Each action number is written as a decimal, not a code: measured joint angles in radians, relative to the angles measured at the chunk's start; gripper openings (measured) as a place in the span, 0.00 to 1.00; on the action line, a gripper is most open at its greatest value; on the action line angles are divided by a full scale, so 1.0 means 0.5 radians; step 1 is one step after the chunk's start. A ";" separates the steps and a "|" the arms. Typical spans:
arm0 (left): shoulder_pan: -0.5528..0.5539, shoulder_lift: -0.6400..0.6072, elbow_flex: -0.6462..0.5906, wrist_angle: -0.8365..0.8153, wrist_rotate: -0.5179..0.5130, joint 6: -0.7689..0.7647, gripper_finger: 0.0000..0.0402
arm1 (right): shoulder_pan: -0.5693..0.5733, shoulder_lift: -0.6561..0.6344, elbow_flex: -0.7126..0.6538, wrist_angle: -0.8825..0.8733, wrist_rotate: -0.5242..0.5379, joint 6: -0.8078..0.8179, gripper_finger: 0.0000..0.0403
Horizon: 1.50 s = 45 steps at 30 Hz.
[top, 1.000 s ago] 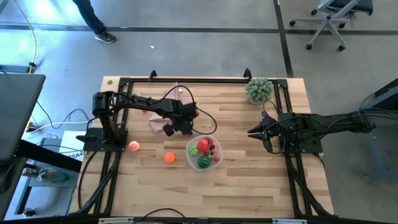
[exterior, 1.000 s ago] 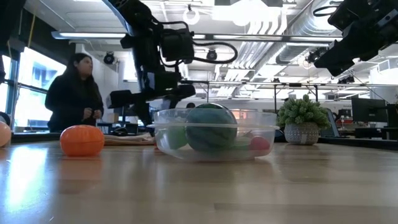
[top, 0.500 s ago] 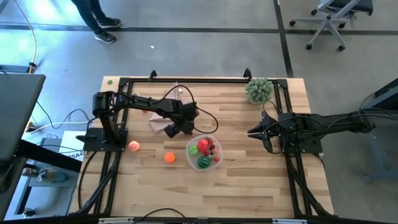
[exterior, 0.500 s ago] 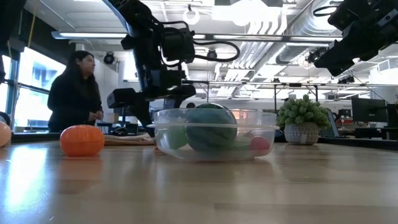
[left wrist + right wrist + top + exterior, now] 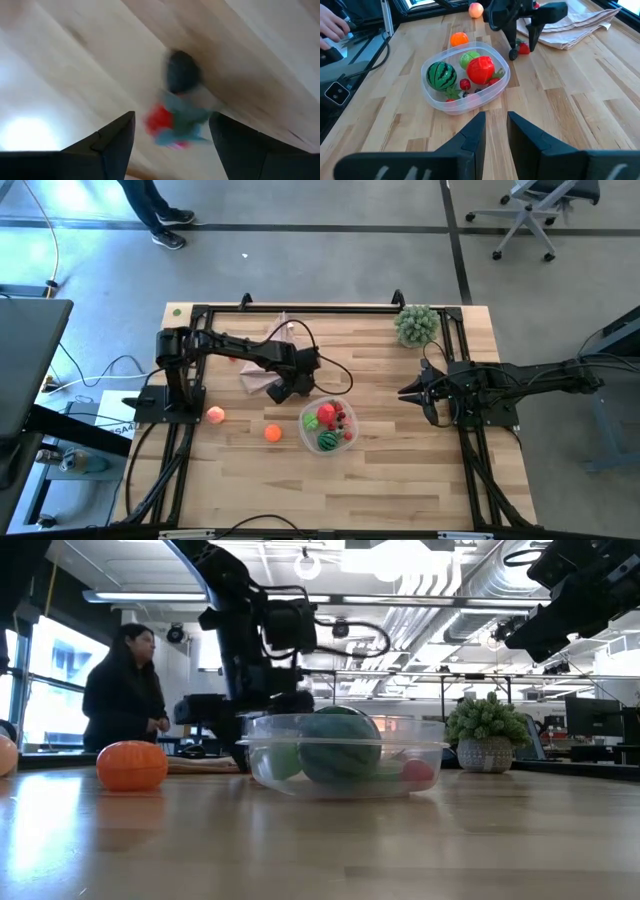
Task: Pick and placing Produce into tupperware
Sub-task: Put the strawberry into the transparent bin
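Tub (image 5: 327, 427) near the counter's (image 5: 400, 480) middle, already loaded with fruit, left hand (image 5: 520, 44) low just beside it.
Melon (image 5: 441, 75), green apple (image 5: 468, 59), red apple (image 5: 480, 70) and berries sit inside the clear tub; an orange (image 5: 272, 433) lies just outside it and a peach (image 5: 215, 415) farther toward the left arm's base. Left hand's fingers stand apart over a small red strawberry (image 5: 523, 48) and a dark berry (image 5: 512, 54) lying on the wood next to the pink cloth (image 5: 575, 26). Right hand (image 5: 405, 393) hovers well off to the right, fingers nearly together and gripping nothing. Potted plant (image 5: 416, 325) at the far corner.
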State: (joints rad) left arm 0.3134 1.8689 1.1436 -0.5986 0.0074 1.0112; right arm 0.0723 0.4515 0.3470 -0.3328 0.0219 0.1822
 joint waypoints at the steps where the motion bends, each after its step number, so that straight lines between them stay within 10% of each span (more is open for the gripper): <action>1: 0.001 0.001 -0.003 -0.020 -0.001 -0.005 0.61 | 0.000 0.000 0.000 0.000 0.001 0.000 0.17; 45: 0.001 0.029 -0.001 0.061 -0.037 -0.052 0.35 | 0.000 0.000 0.000 0.000 0.000 0.000 0.17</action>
State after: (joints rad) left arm 0.3138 1.8832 1.1433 -0.5680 -0.0113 0.9851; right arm 0.0721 0.4515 0.3468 -0.3328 0.0219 0.1822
